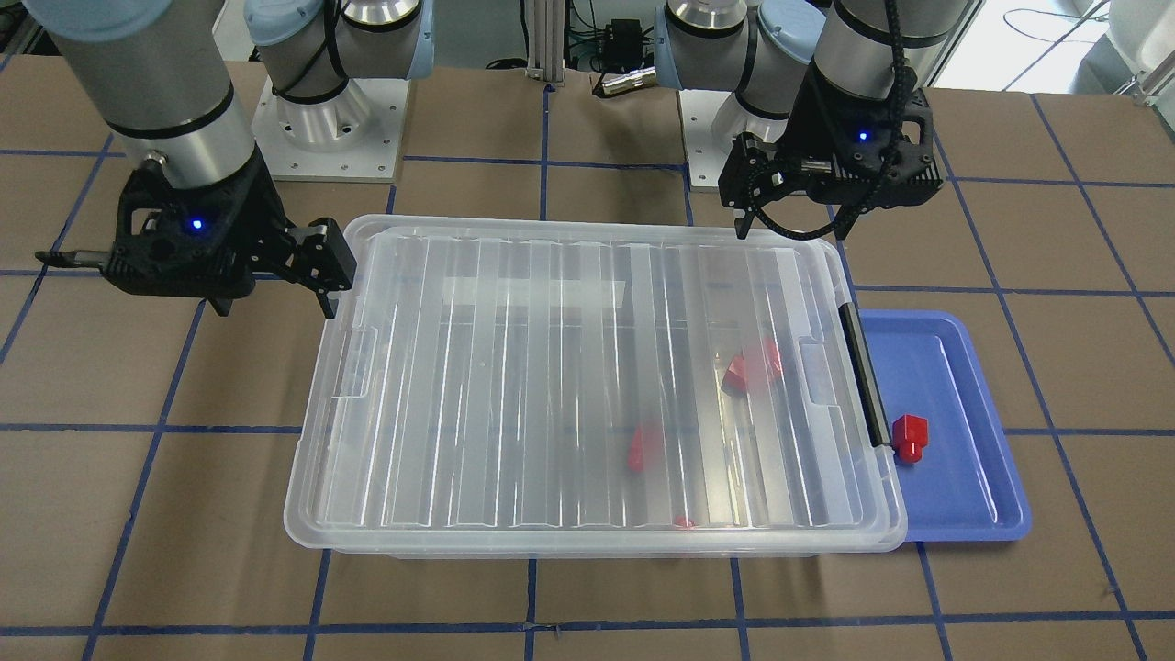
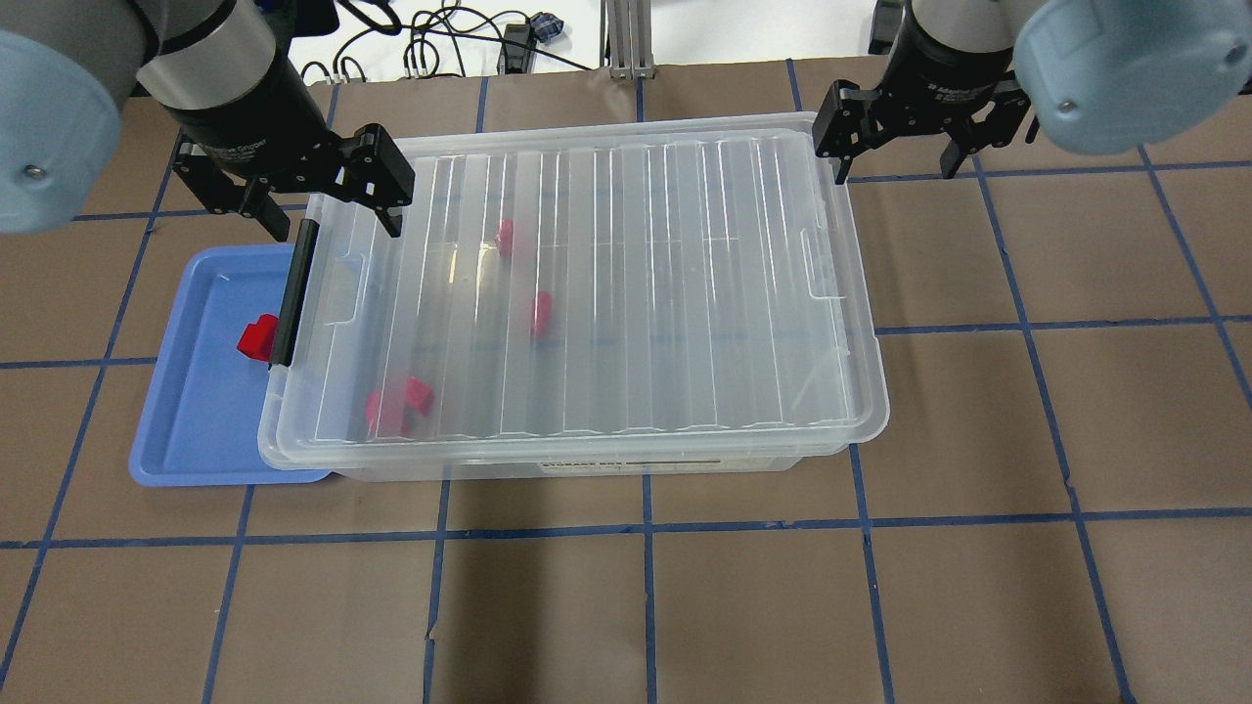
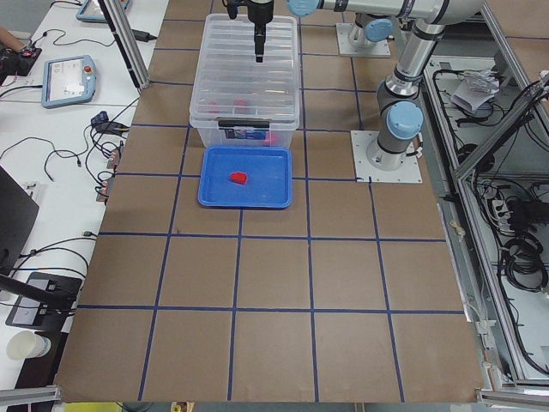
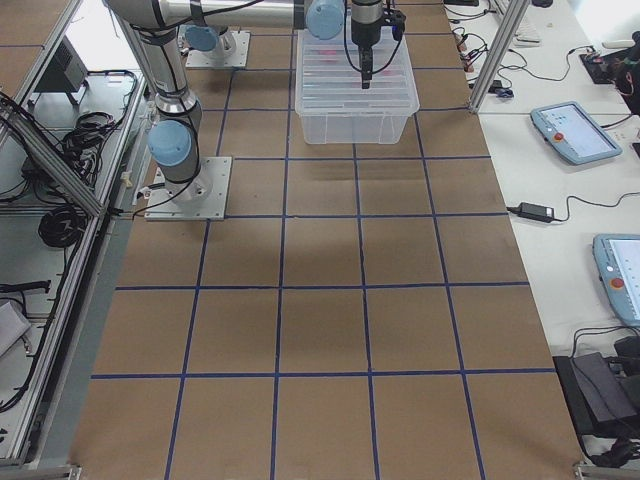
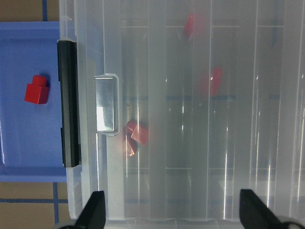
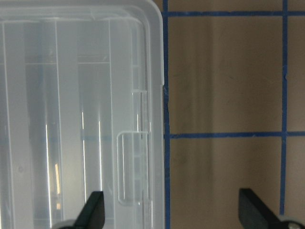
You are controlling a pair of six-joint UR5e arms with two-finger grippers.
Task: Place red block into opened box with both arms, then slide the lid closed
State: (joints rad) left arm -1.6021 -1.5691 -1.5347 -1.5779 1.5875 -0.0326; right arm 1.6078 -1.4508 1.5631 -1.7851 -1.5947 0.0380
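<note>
**Exterior front-facing view.** A large clear plastic storage box (image 1: 597, 551) lies lengthwise along the bench (image 1: 138, 514). Its ridged clear plastic lid (image 1: 514, 386) covers the whole opening, and a few red blocks inside (image 1: 748, 367) show blurred through it. One small bright red plastic block (image 1: 909, 436) sits outside, on a shallow blue tray (image 1: 964, 496) just beside the box's black end bar (image 1: 863, 367). The left arm (image 1: 863, 55) hangs over the robot-side corner of the box nearest that bar, jaws released and empty. The right arm (image 1: 156, 101) hangs at the other robot-side corner, jaws also spread on nothing.

**Overhead view.** The tray block lies toward the operators' edge from the left jaws, beyond the bar. The left arm is much the nearer. Both wrists point straight down.

**Side views.** The tray lies right at the box's short end. The jaws are too small to judge here.

**Left wrist view.** The block's stub points to the operators' edge, so its long axis runs parallel to the bar. The fingertips (image 5: 93, 210) stand wide apart above the lid's rim.

**Right wrist view.** The fingertips (image 6: 255, 212) straddle the lid's end and bare bench.

That block probably cannot go in until the lid slides back along the box's length.
</note>
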